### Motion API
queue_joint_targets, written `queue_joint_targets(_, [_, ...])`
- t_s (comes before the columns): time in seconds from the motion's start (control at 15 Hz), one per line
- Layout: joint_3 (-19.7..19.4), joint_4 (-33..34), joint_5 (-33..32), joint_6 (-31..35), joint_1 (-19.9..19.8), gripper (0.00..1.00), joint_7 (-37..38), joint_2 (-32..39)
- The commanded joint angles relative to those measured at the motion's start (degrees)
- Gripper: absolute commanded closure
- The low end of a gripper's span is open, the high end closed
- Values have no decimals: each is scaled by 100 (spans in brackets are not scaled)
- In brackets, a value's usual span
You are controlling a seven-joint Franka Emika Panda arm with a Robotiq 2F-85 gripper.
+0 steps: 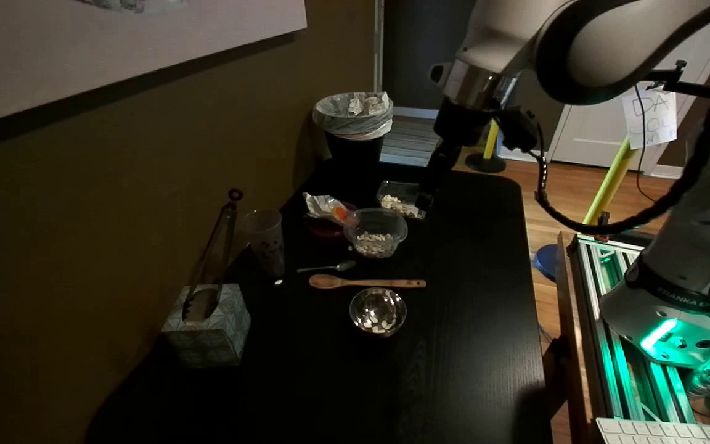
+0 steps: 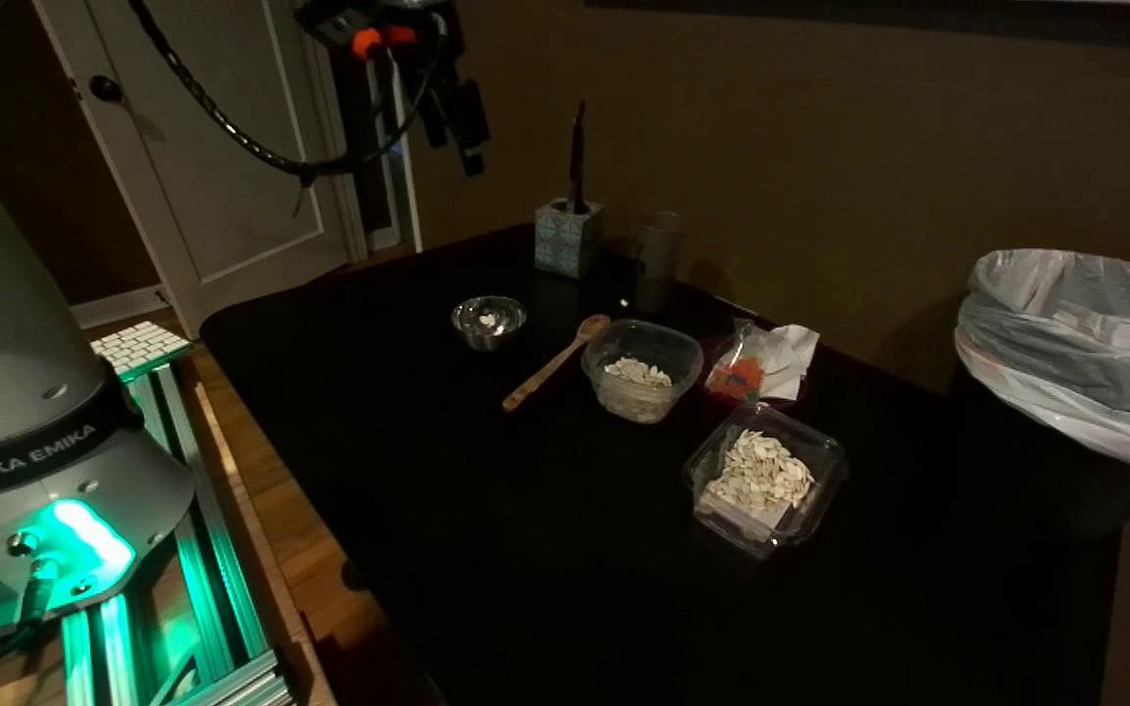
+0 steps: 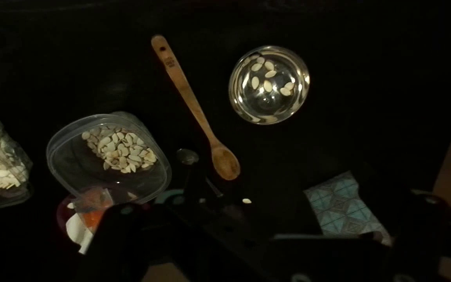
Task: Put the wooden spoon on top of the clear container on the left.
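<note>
Nearest in an exterior view, one keyboard is cut off by the frame; one pair of tongs stands at a patterned box, its tips hard to make out. Next comes one metal bowl with a few seeds, then two spoons: the wooden spoon, lying on the table, and a metal spoon, partly hidden in the wrist view. Beyond sit two tubs, the clear container and a squarer tub. The arm, cut off above, slants down to the gripper, its fingers spread, well above the table. Past the table, one bin.
</note>
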Motion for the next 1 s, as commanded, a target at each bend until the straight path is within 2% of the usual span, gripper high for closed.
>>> queue_joint_targets(0.0, [-192,722,72,280,165,0,-240,1478])
queue_joint_targets(0.07, [-165,271,-38,199,65,0,-75,685])
queue_joint_targets(0.2, [-171,421,-30,230,71,0,-92,1008])
queue_joint_targets(0.47, [-223,314,52,331,115,0,-207,780])
queue_joint_targets(0.53, [-267,341,109,446,113,0,-240,903])
queue_joint_targets(0.67, [-499,438,531,967,206,0,-532,1527])
queue_joint_targets(0.73, [-665,477,983,1487,355,0,-852,2003])
queue_joint_targets(0.93, [-952,875,2419,2146,881,0,-1972,2952])
